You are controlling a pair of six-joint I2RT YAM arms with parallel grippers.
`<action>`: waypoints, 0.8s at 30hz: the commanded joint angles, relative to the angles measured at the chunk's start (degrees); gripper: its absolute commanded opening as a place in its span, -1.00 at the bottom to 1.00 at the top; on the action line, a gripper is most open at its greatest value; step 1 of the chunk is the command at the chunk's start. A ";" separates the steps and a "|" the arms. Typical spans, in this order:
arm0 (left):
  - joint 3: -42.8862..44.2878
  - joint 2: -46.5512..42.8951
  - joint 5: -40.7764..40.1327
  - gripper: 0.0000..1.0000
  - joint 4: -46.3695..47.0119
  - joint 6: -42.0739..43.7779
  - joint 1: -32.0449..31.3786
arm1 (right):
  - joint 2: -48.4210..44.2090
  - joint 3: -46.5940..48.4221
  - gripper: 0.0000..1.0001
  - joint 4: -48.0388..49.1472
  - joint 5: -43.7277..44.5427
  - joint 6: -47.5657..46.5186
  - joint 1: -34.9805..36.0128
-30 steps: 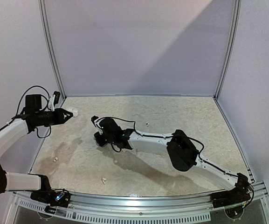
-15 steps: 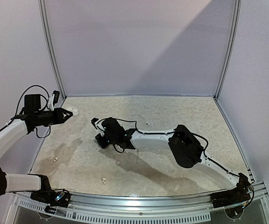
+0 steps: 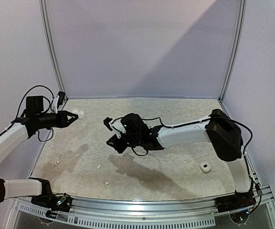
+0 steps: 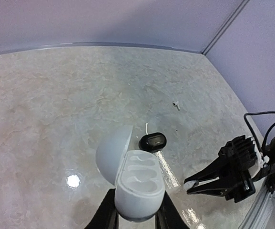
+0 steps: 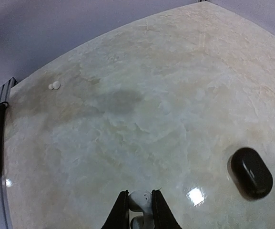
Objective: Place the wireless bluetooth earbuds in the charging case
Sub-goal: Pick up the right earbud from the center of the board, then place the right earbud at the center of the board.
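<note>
At far left, my left gripper (image 4: 136, 217) clamped the open white charging case (image 4: 138, 183); mid-table, right gripper (image 5: 139, 211) pinched a white earbud (image 5: 139, 199). Transfer step, I judged: next needed carrying it left, aligned over the case.

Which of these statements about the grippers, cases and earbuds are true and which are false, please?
1. The left gripper holds a white case with its lid open. True.
2. The right gripper is empty. False: it pinches a white earbud.
3. A black case lies on the table. True.
4. The held white case already has two earbuds inside. False: it looks empty inside.
</note>
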 commanded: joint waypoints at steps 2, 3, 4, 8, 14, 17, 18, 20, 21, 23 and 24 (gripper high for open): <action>0.00 -1.89 2.60 -1.00 -1.45 2.49 -3.99 | -12.64 -18.09 -1.00 0.13 -4.31 8.76 0.36; -0.21 -2.07 2.84 -1.00 -1.48 2.58 -4.88 | -15.68 -21.35 -1.00 -0.07 -4.11 10.21 0.41; -0.47 -2.32 3.09 -1.00 -1.41 2.58 -5.83 | -17.36 -24.28 -1.00 -0.59 -3.64 12.39 0.38; -2.34 -3.63 3.79 -1.00 -0.23 1.96 -9.32 | -24.35 -33.86 -1.00 -2.73 -2.83 20.38 0.45; -4.25 -4.80 4.24 -1.00 2.24 0.29 -13.16 | -28.14 -39.94 -1.00 -8.12 -3.15 32.27 0.53; -4.46 -5.59 4.27 -1.00 3.17 0.21 -14.30 | -28.21 -40.00 -1.00 -13.24 -2.33 36.27 0.58; -4.50 -5.72 4.25 -1.00 3.39 0.09 -14.28 | -28.27 -40.12 -1.00 -14.29 -2.09 37.24 0.55; -4.38 -5.96 3.91 -1.00 3.77 -0.05 -14.34 | -28.46 -39.95 -1.00 -15.91 -1.79 39.50 0.49; -4.34 -6.13 3.75 -1.00 4.07 0.09 -14.38 | -28.42 -39.65 -1.00 -16.93 -1.64 40.34 0.46; -4.33 -6.35 3.57 -1.00 4.61 0.29 -14.38 | -28.02 -38.74 -0.99 -19.70 -1.46 41.62 0.57; -4.33 -6.39 3.54 -1.00 4.79 0.25 -14.36 | -27.59 -38.32 -0.95 -21.16 -1.60 42.10 0.54</action>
